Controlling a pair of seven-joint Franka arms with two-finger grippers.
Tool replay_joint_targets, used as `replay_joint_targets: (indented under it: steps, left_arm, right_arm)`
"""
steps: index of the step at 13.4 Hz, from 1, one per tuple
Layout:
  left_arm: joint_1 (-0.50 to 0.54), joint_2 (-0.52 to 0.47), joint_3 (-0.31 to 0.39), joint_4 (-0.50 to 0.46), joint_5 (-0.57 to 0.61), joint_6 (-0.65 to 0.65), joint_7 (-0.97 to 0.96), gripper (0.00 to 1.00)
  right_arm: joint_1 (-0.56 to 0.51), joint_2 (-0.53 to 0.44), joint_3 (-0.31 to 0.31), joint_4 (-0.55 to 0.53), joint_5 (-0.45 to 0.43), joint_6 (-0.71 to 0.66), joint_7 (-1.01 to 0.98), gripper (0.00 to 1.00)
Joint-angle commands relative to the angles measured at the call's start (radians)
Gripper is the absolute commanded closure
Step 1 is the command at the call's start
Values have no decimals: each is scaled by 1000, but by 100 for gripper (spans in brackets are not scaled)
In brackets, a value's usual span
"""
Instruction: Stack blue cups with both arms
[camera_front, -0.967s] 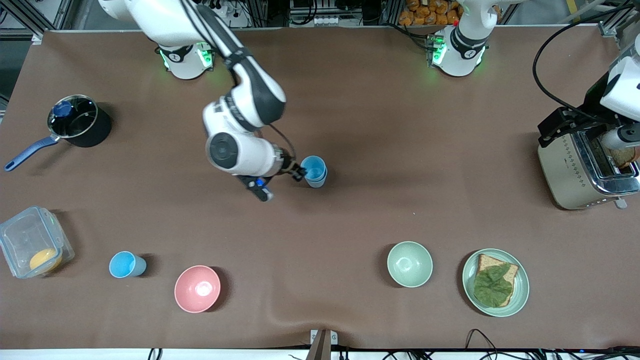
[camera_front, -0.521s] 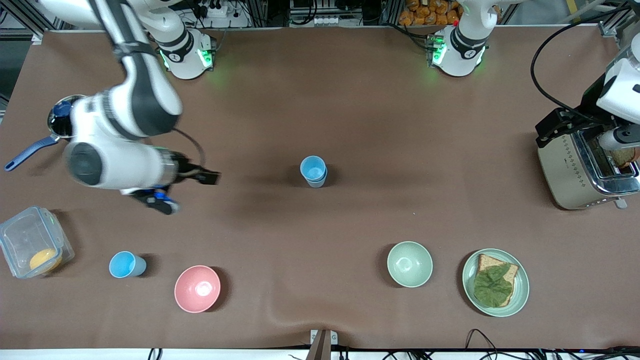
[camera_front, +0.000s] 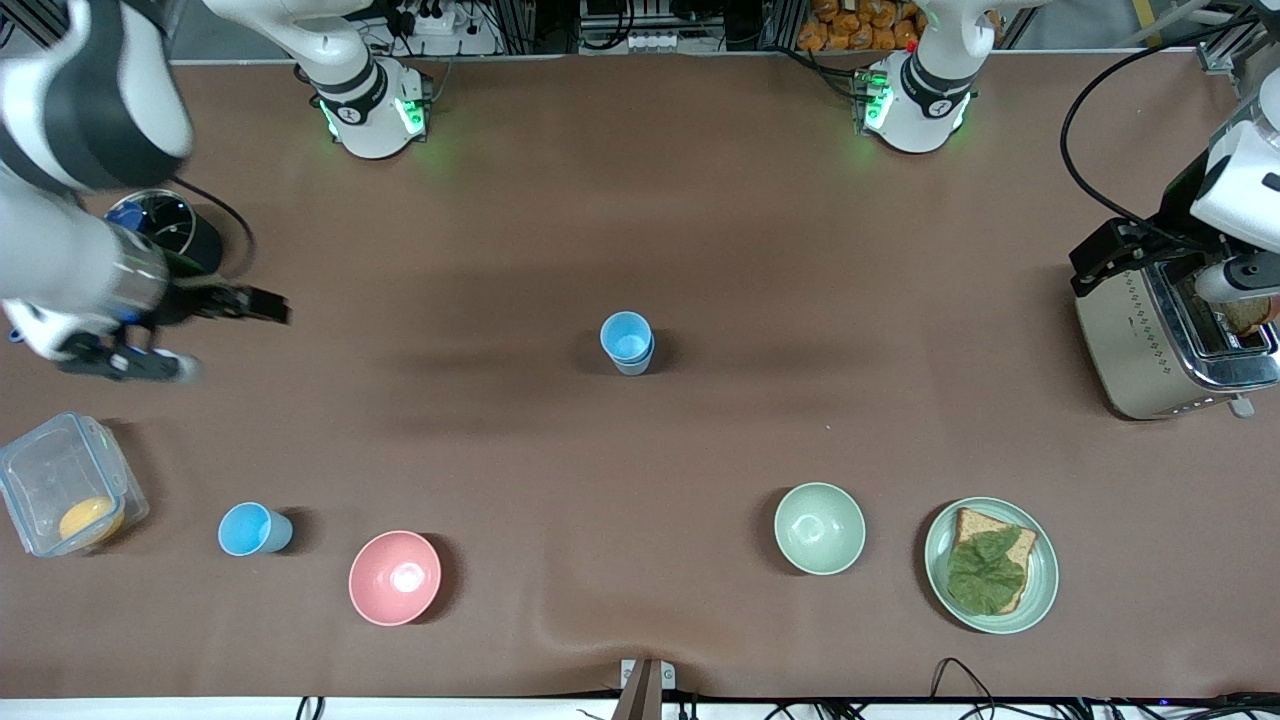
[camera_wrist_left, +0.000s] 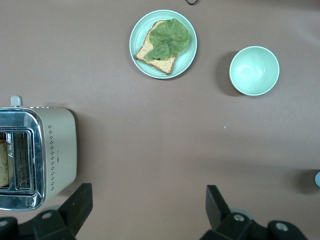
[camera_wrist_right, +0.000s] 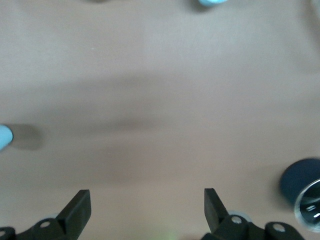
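Observation:
Two blue cups (camera_front: 627, 342) stand nested in one stack at the middle of the table; the stack also shows in the right wrist view (camera_wrist_right: 4, 136). A single blue cup (camera_front: 253, 529) stands near the front camera, between the plastic box and the pink bowl (camera_front: 394, 577); it shows in the right wrist view too (camera_wrist_right: 212, 2). My right gripper (camera_front: 262, 303) is open and empty over bare table beside the pot, far from the stack (camera_wrist_right: 145, 200). My left gripper (camera_front: 1105, 260) waits high beside the toaster, open and empty (camera_wrist_left: 147, 195).
A black pot (camera_front: 165, 235) with a blue handle and a clear box (camera_front: 60, 482) holding something orange are at the right arm's end. A toaster (camera_front: 1170, 335), a pale green bowl (camera_front: 819, 527) and a plate (camera_front: 942, 560) with bread and lettuce are toward the left arm's end.
My right gripper has left the stacked cups and swung away toward the right arm's end of the table, to beside the pot. The stack stays put. The left arm has not moved.

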Motion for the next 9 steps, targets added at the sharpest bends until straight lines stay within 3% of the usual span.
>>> replay_joint_targets:
  steps: [1,4,9]
  left_arm:
    - [9,-12,1,3,-9,1,26,0]
    - [9,-12,3,3,-11,1,26,0]
    - [18,-7,3,4,-19,1,33,0]
  right_arm:
    - [-57,-99,27,-46,-37,7,-137,0]
    - [-66,-145,13,-29,-73,-4,-219,0]
    - [-109,-165,1,-9,-80,-48,-176,0]
